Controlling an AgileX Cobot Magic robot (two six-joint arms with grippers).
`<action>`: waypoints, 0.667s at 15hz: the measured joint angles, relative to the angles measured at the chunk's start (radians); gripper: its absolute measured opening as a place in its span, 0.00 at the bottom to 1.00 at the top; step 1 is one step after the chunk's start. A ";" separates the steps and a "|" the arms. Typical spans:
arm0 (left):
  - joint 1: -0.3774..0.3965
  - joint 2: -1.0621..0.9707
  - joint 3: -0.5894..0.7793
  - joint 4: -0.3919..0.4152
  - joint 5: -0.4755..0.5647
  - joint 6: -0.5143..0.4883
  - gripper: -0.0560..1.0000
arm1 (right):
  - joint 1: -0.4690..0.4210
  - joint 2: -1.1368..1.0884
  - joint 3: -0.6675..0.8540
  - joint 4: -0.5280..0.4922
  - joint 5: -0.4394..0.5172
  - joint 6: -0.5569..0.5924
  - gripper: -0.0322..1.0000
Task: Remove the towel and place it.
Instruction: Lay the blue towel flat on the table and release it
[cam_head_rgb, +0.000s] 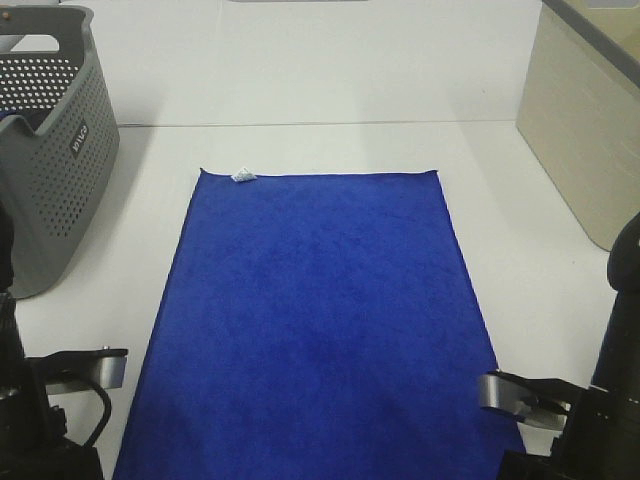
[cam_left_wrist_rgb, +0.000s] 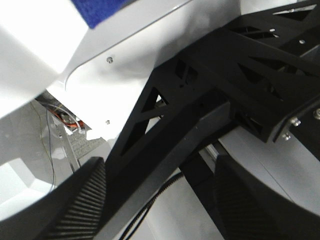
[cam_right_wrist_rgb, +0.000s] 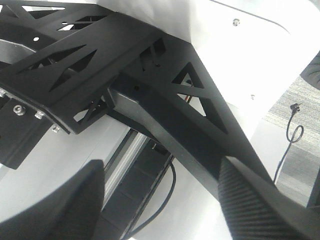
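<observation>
Plush rectangular towel (cam_head_rgb: 320, 320) lies flat near perforated basket (cam_head_rgb: 60, 150).

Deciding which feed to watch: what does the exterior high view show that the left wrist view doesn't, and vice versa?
Only exterior high: the whole towel lying flat, its tag, the basket. Only left wrist: the left jaws, open and empty, against black frame struts. Both: blue towel and white table.

Grey perforated basket (cam_head_rgb: 55, 150) w/ handle slot, far-left on white table (cam_head_rgb: 330, 145); beige box (cam_head_rgb: 585, 120) far-right.
</observation>
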 joint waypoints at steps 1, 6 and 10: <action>0.000 -0.009 0.000 -0.002 0.021 0.000 0.62 | 0.000 -0.004 -0.020 0.000 0.012 0.000 0.67; 0.000 -0.175 -0.056 -0.002 0.043 -0.027 0.62 | -0.001 -0.129 -0.193 -0.033 0.048 0.010 0.67; 0.000 -0.248 -0.221 0.087 -0.042 -0.125 0.62 | -0.001 -0.233 -0.384 -0.140 0.039 0.113 0.67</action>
